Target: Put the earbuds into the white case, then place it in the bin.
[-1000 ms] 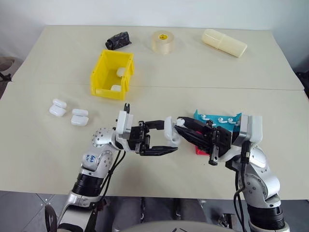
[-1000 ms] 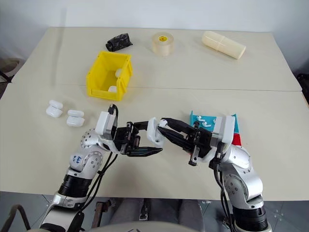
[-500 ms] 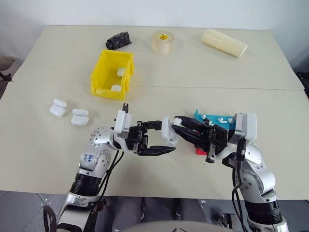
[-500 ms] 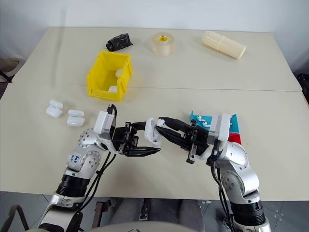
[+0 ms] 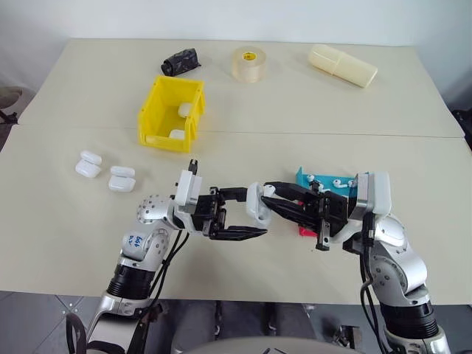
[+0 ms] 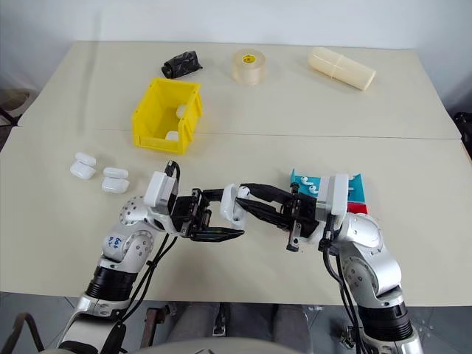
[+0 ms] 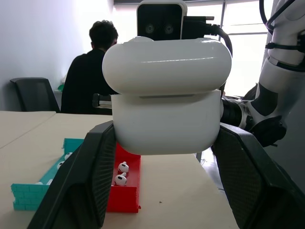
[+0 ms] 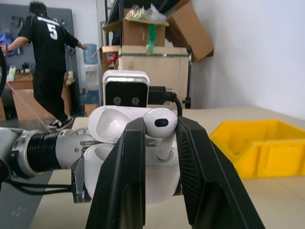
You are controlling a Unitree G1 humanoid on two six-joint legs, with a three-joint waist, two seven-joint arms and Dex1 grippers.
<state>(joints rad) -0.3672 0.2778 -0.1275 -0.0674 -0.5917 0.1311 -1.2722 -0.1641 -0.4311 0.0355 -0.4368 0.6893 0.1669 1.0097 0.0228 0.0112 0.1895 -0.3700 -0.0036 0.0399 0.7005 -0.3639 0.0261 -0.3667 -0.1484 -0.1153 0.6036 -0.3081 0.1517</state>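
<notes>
My left gripper is shut on the white case and holds it above the table's front middle with its lid open. The left wrist view shows the case clamped between both fingers. From the right, my right gripper is shut on one earbud, whose stem hangs at the open case. More earbuds lie in the teal tray behind my right wrist. The yellow bin stands at the back left with two white cases inside.
Two spare white cases lie at the left of the table. A red tray sits beside the teal one. A tape roll, a cream cylinder and a black object line the far edge. People are in the background.
My right wrist has turned slightly, keeping the earbud at the open case. The left gripper and the case have stayed in place.
</notes>
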